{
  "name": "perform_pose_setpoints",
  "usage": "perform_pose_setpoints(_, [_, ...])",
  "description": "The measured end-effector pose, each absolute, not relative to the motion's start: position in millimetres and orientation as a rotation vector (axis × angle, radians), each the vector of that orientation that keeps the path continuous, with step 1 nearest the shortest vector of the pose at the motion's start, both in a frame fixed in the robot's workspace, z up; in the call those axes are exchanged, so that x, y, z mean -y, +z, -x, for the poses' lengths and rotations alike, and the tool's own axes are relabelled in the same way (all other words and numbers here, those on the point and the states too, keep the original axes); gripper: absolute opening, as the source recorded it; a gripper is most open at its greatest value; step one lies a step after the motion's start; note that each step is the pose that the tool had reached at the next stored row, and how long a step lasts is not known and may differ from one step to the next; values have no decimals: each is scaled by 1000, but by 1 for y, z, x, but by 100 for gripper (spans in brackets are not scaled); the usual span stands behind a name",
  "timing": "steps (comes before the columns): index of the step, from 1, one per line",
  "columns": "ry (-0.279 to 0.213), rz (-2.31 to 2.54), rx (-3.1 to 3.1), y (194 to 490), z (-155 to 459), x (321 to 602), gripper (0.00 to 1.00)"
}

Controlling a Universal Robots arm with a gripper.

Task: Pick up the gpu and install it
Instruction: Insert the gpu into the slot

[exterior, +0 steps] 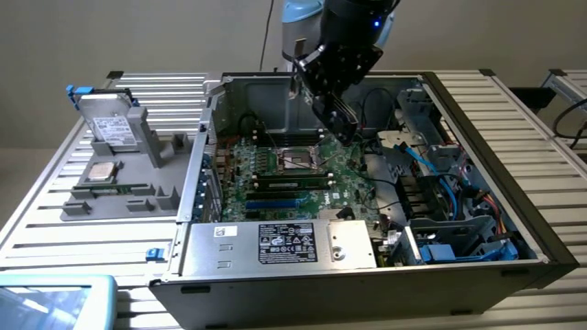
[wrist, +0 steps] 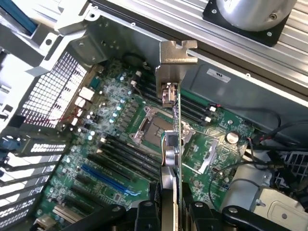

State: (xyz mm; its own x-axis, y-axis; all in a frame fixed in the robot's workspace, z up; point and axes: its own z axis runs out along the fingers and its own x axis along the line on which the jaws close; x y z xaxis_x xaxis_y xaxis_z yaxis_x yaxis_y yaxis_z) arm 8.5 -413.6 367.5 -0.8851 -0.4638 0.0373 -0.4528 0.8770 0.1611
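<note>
Exterior view's left: holder (exterior: 119, 189) on desk (exterior: 46, 234) with hard drive (exterior: 112, 127) and CPU (exterior: 101, 172). Middle: open case (exterior: 367, 292), motherboard (exterior: 284, 180) exposed. Hand (exterior: 323, 96) clamped on gpu (exterior: 337, 122), which is tilted inside the case over the socket (exterior: 298, 159). Bracket (wrist: 178, 53) is at the far end from the hand.

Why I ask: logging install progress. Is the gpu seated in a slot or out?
Out: the gripper holds the gpu above the motherboard, over the processor socket.

Arm (exterior: 353, 20) hangs down from above, wrist tilted. Tool (exterior: 332, 103) fingers (wrist: 145, 217) appear closed on the gpu (wrist: 176, 120), gripped edge-on.
</note>
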Motion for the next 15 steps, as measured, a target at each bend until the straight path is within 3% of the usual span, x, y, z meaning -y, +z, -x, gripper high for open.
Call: perform_pose_setpoints(15, [-209, -1117, 2828, 367, -8, 414, 28])
